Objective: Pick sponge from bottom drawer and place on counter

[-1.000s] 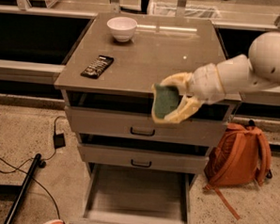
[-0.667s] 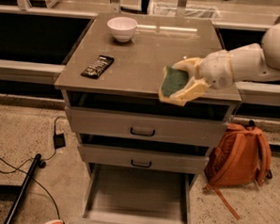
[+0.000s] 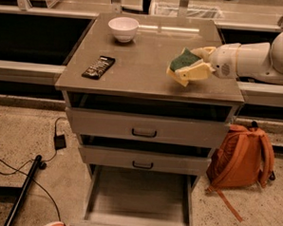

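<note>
Over to the claw (image 3: 187, 70), in from the right and low above the right half of the surface (image 3: 144, 58). Clamped on the sponge (image 3: 183, 60), pale fingers wrapped round it. Green face tilted up and to the left, long axis roughly in line with the arm (hard to call whether a corner touches down yet). Directly beneath: bare surface. Well apart from the bowl (image 3: 123, 28) at the back left and the black bar (image 3: 98, 67) near the left edge. Down low, bottom drawer (image 3: 139, 195) pulled out, no sponge inside. Looks like a short drop and a release to finish.
</note>
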Robot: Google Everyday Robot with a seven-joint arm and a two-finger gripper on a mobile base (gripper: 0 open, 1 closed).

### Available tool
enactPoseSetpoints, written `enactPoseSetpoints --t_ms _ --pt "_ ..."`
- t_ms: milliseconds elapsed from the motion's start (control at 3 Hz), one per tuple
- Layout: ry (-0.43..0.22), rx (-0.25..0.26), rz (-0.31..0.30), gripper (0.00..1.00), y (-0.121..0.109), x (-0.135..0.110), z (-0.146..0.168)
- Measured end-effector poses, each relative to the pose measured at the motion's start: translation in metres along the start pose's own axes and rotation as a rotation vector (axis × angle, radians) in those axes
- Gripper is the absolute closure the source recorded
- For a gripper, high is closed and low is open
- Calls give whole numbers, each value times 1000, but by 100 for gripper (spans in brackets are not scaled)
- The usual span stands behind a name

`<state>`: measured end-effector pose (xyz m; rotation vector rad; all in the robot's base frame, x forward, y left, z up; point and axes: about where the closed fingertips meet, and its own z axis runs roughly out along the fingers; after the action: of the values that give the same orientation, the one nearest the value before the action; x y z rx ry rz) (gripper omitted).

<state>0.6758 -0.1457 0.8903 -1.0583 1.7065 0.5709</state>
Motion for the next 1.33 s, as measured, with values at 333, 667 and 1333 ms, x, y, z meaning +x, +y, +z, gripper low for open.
enactPoseSetpoints --t_ms 333,667,1333 --pt "61 125 81 83 -12 -1 21" --pt "120 188 128 59 -15 6 48" --pt "88 65 222 14 -8 26 78"
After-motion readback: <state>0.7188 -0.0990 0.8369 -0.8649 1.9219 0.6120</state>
